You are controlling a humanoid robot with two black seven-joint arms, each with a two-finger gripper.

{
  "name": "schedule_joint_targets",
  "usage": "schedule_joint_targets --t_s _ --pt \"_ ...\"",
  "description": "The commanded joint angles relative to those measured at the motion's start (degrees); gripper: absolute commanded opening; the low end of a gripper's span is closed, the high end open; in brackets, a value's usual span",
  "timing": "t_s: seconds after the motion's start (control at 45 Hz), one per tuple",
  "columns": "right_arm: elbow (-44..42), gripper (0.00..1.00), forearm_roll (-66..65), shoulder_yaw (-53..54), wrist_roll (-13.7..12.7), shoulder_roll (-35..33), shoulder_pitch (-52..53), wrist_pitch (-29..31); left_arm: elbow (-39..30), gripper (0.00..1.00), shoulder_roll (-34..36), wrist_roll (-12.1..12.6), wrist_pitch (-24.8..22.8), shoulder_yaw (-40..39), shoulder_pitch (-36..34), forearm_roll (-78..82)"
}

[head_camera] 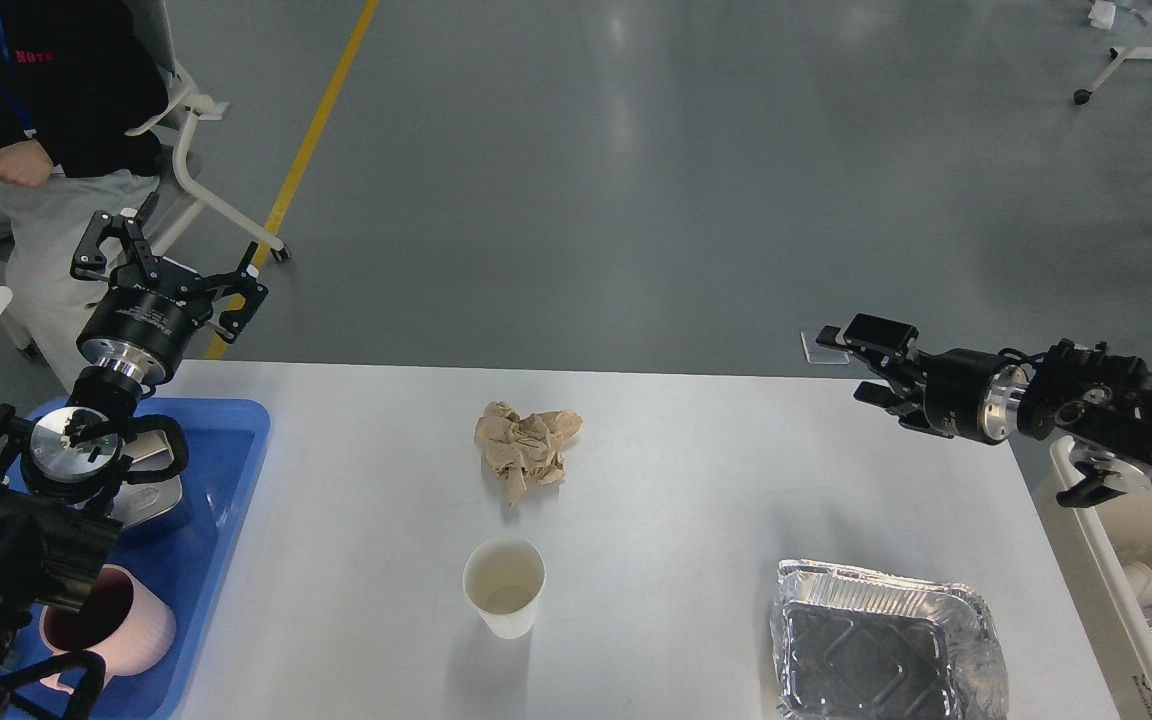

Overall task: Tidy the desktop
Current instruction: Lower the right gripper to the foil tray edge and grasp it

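The white tabletop [696, 480] is filling the lower middle of the head view, stretching from the blue tray [226, 480] at 9 o'clock to the cream bin [1096, 540] at 3 o'clock. A crumpled brown paper [526, 448] is lying near the tabletop's centre, and a white paper cup [504, 585] is standing upright toward 6 o'clock of it, apart from the paper. A foil container [886, 650] is sitting at 5 o'clock, near the tabletop's front edge.

The left gripper [171, 265] is hovering at 10 o'clock, above the far left corner, its jaws spread wide and holding nothing. The right gripper [861, 360] is hanging at 3 o'clock over the far right corner, pointing leftward, its jaws parted and empty.

In the tray, a pink mug [121, 625] is resting at 8 o'clock, and a metal tin [156, 500] is lying just beyond it, partly hidden by the left arm. A person [36, 130] is sitting on a white chair [201, 170] at 11 o'clock.
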Motion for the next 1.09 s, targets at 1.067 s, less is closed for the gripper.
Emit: schedule_joint_targets --t_s 1.067 --pt "48.36 1.0 -41.31 1.18 0.33 -55.04 6.1 2.34 0.01 0.99 0.0 -0.18 0.27 0.0 2.03 0.0"
